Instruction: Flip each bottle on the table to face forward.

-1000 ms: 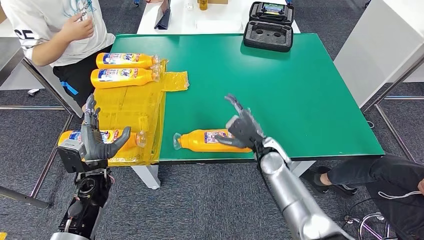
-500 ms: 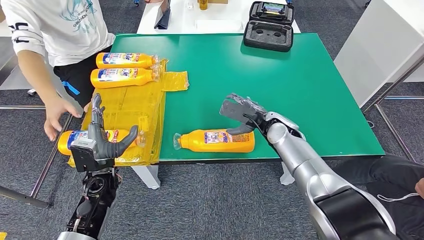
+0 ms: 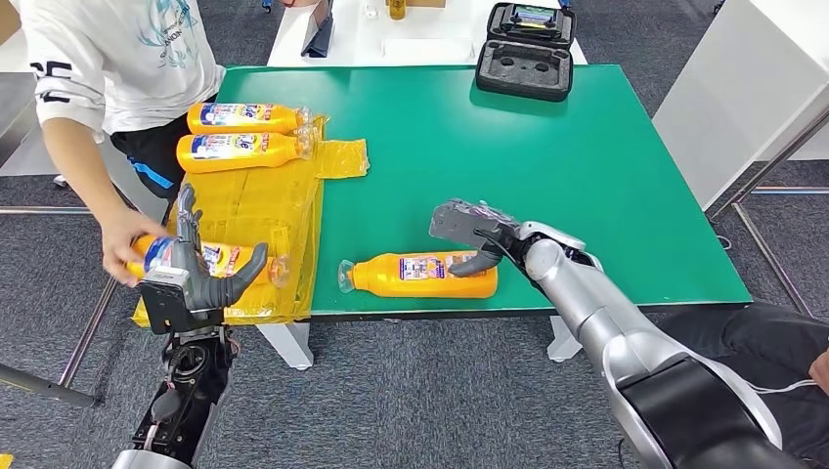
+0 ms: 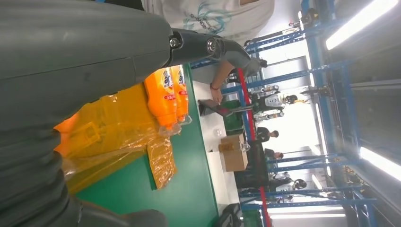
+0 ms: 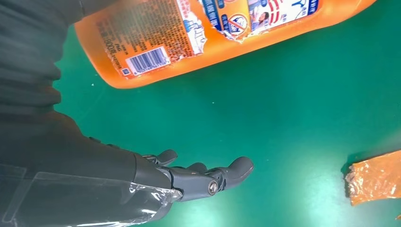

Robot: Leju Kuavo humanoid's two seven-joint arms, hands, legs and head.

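The right hand [image 3: 469,234], fingers spread and empty, hovers at the 3 o'clock base end of the bottle [image 3: 420,275], whose long axis runs 9-to-3 along the bench [image 3: 587,176] edge.

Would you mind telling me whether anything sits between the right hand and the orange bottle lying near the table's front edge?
Nothing visible does. The right hand hangs open just behind the bottle, near its base end, with bare green table between them. The yellow plastic sheet lies off beyond the bottle's cap end.
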